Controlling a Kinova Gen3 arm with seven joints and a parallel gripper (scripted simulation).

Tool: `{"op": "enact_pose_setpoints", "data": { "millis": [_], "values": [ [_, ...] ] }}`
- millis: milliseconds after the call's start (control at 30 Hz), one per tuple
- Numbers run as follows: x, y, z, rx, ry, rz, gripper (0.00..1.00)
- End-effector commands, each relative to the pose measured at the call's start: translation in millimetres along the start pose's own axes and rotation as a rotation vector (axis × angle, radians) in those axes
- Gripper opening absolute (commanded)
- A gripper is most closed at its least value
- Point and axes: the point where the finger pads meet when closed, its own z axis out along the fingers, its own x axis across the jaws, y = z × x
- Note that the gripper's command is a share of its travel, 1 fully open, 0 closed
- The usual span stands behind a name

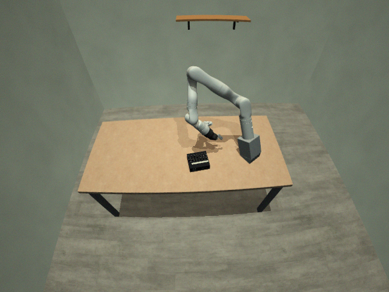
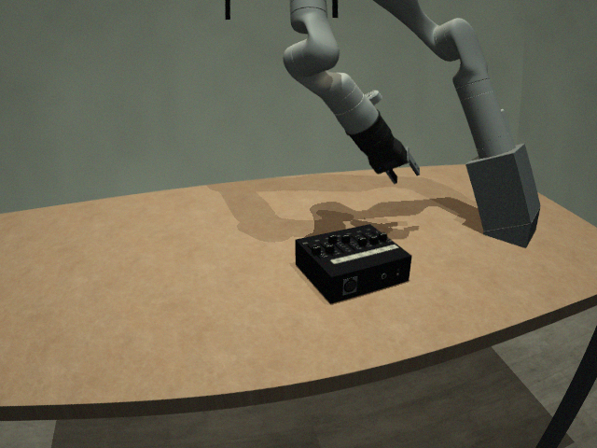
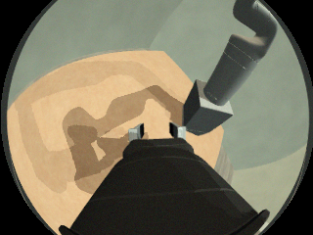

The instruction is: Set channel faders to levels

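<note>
The black lighting desk [image 1: 198, 161] stands flat on the table near its middle. In the exterior view the desk [image 2: 353, 267] shows several fader caps [image 2: 346, 239] on top and a pale tape strip [image 2: 365, 254] along its near edge; the written levels are too small to read. My gripper [image 2: 404, 172] is open and empty, tilted downward in the air behind and to the right of the desk, well clear of it. It also shows in the top view [image 1: 219, 137]. In the wrist view my fingertips point at bare table; the desk is not in that view.
The arm's grey base [image 1: 249, 147] stands on the table to the right of the desk, also seen in the wrist view [image 3: 207, 112]. A wooden shelf [image 1: 213, 18] hangs high on the back wall.
</note>
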Motion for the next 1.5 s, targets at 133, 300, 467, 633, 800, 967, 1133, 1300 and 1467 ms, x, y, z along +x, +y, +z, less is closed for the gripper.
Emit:
{"op": "enact_pose_setpoints", "data": {
  "millis": [133,300,467,633,800,967,1133,1300,1467],
  "values": [
    [-14,49,-41.5,-0.065,-0.202,-0.172,1.0],
    [-19,74,-62.7,-0.098,-0.295,-0.254,1.0],
    [-19,74,-62.7,-0.098,-0.295,-0.254,1.0],
    [-20,86,-73.2,-0.115,-0.337,-0.292,1.0],
    [-20,97,-83.5,-0.131,-0.377,-0.328,1.0],
    [-20,97,-83.5,-0.131,-0.377,-0.328,1.0],
    [-19,108,-93.5,-0.146,-0.413,-0.362,1.0],
    [-18,118,-103.0,-0.161,-0.447,-0.393,1.0],
    [-18,118,-103.0,-0.161,-0.447,-0.393,1.0]
  ]
}}
